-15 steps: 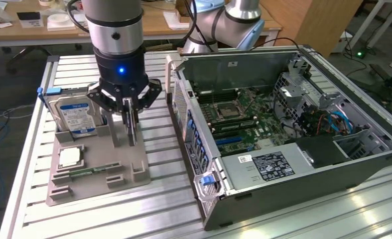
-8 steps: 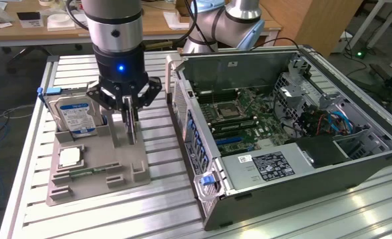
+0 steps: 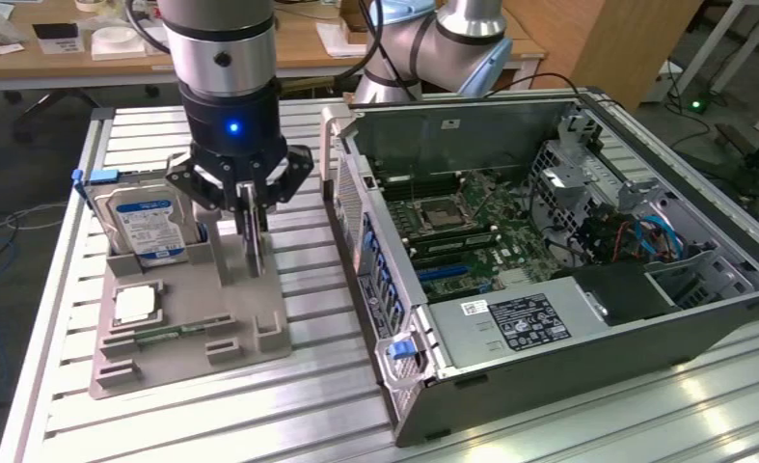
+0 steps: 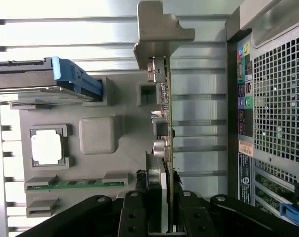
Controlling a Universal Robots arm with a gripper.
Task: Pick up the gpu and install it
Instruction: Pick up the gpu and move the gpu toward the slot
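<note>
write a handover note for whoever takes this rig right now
Arm: the gripper has its fingers closed on the gpu, one on each face of the card.
Things: the gpu stands upright on edge at the grey holder tray, beside the hard drive. I cannot tell if it has left its slot. The computer case lies open at the exterior view's right, with its motherboard exposed.
Done: the grasp.
Left: the gpu is not yet in the case.
</note>
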